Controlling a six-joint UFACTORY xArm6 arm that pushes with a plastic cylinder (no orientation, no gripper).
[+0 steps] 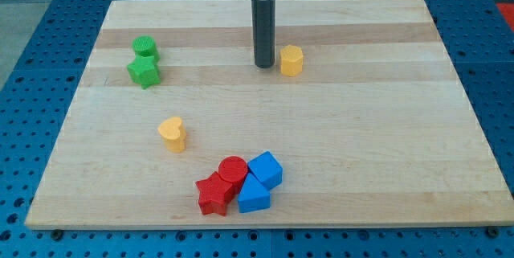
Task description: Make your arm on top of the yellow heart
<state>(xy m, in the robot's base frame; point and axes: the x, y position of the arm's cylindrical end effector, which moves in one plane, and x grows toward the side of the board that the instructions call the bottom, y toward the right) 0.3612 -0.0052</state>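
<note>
The yellow heart (172,133) lies on the wooden board (361,129), left of centre and toward the view's bottom. My tip (264,66) rests on the board near the view's top centre, well up and to the right of the heart. A yellow hexagonal block (291,61) stands just to the right of my tip, apart from it by a small gap.
A green round block (145,47) and a green star (144,71) sit together at the upper left. At the bottom centre a red cylinder (233,169), a red star (214,195), a blue cube (265,169) and a blue block (253,196) are clustered.
</note>
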